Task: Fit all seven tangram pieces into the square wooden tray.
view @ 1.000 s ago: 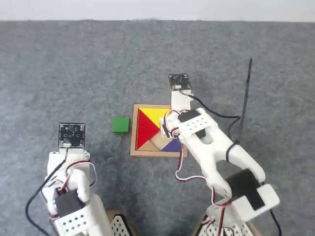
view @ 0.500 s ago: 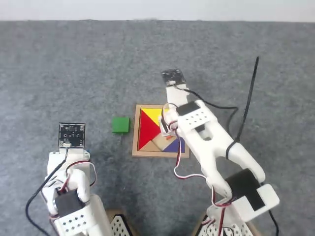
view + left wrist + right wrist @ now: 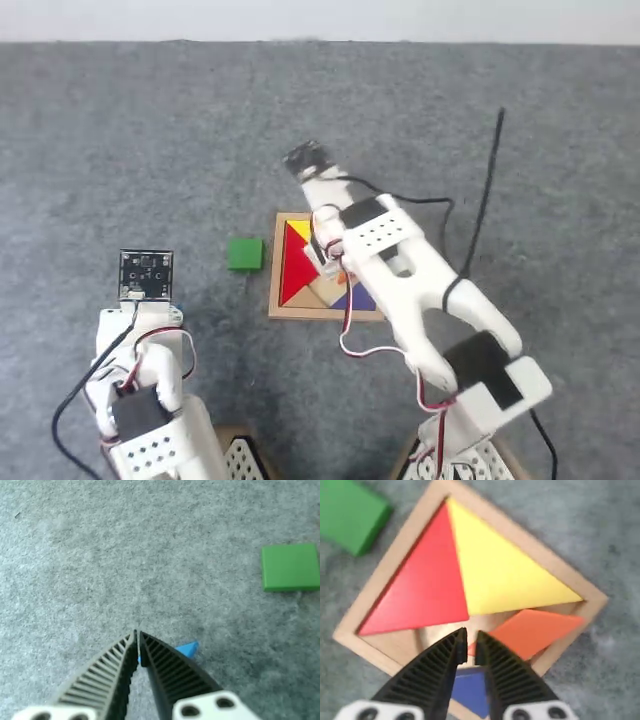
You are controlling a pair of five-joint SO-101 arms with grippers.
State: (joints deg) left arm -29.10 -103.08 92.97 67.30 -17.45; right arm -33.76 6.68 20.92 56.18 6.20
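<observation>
High view sets the tray (image 3: 310, 314) near the middle of the grey table (image 3: 150, 120), with the right arm over its right half. The red triangle (image 3: 296, 270) and yellow triangle (image 3: 300, 232) show in its left part. The green square (image 3: 245, 253) lies on the table just beside the tray's left edge, apart from it.

Right wrist view shows what that arm covers: an orange piece (image 3: 535, 630) tilted below the yellow triangle, and a blue piece (image 3: 470, 692) toward the near rim, with bare wood between. The right gripper (image 3: 469, 637) hangs over this bare wood, jaws nearly together, grasping nothing.

Left wrist view shows the left gripper (image 3: 137, 636) clenched and empty over the table, a light-blue piece (image 3: 187, 650) just behind its tips.
</observation>
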